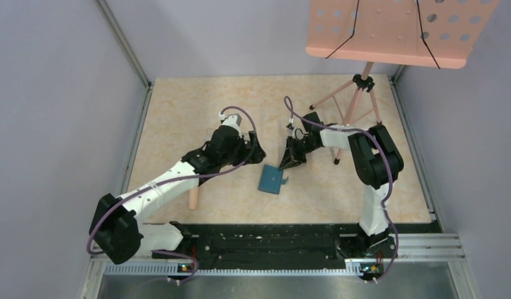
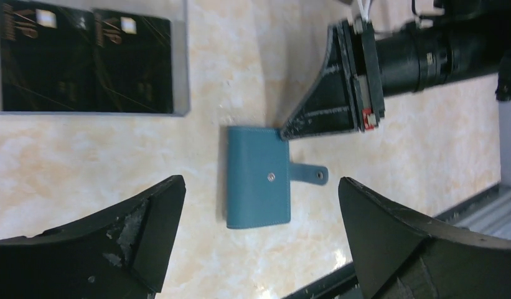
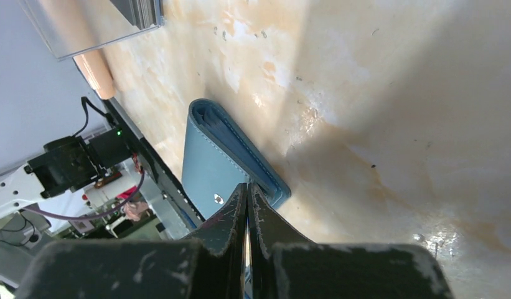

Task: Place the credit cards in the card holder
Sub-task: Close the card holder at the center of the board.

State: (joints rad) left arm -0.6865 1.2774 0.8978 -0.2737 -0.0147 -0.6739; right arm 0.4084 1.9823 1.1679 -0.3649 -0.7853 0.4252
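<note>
The teal-blue card holder (image 1: 271,179) lies closed on the table with its snap strap undone; it also shows in the left wrist view (image 2: 257,177) and the right wrist view (image 3: 218,165). Two black credit cards (image 2: 84,59) lie side by side in a clear plastic box (image 2: 181,68) beyond it. My left gripper (image 2: 260,184) is open and empty, hovering above the card holder. My right gripper (image 3: 248,187) is shut, its tips touching the card holder's corner by the strap; it also shows in the left wrist view (image 2: 330,93). I see nothing between its fingers.
A pink music stand (image 1: 399,31) on a tripod (image 1: 355,103) stands at the back right. A peach cylinder (image 1: 193,198) lies under my left arm. A black rail (image 1: 271,240) runs along the near edge. The clear box also shows in the right wrist view (image 3: 91,25).
</note>
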